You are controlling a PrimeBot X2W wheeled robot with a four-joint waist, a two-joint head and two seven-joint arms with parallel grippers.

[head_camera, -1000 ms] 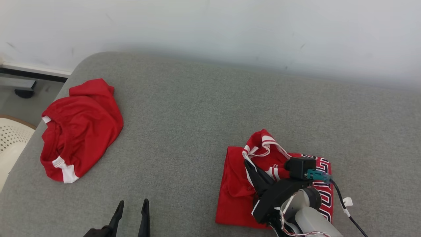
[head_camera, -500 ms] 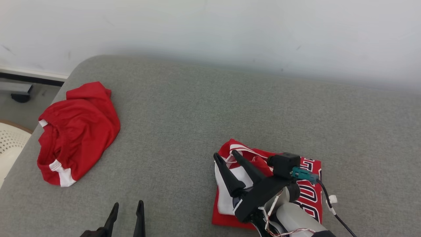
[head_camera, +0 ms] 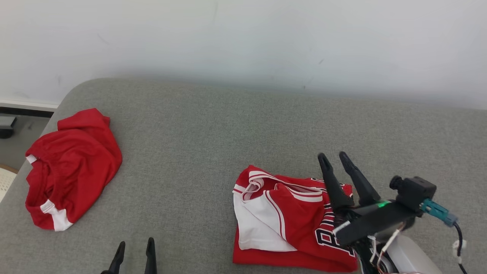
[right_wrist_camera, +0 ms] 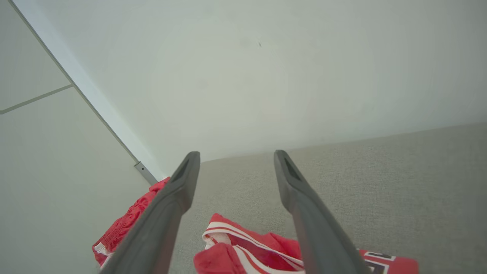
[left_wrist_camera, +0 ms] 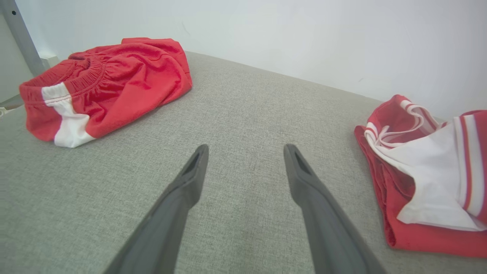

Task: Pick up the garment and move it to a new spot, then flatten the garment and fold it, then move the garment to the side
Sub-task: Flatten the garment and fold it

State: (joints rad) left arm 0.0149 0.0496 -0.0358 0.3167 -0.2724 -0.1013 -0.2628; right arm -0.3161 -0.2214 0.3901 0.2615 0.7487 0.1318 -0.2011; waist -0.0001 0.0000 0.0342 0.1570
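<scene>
The garment (head_camera: 281, 217) is a red and white jersey with dark lettering, lying folded in a loose rectangle on the grey cushion (head_camera: 213, 133), right of centre. My right gripper (head_camera: 333, 155) stands open above its right part, fingers apart with nothing between them. In the right wrist view the right gripper (right_wrist_camera: 236, 153) points at the wall, with the garment (right_wrist_camera: 258, 243) below it. My left gripper (head_camera: 136, 242) is open at the bottom edge, well left of the garment. The left wrist view has the left gripper (left_wrist_camera: 245, 147) over bare cushion and the garment (left_wrist_camera: 418, 171) at its right.
Crumpled red shorts (head_camera: 72, 167) with white trim lie near the cushion's left edge, also in the left wrist view (left_wrist_camera: 114, 80). A pale wall (head_camera: 243, 38) runs behind the cushion. Past the left edge are floor (head_camera: 7, 129) and a white chair (head_camera: 3, 179).
My right gripper opened, let go of the garment and rose off it toward the right. The raised flap now lies rumpled. The head camera has shifted; the left gripper stays open.
</scene>
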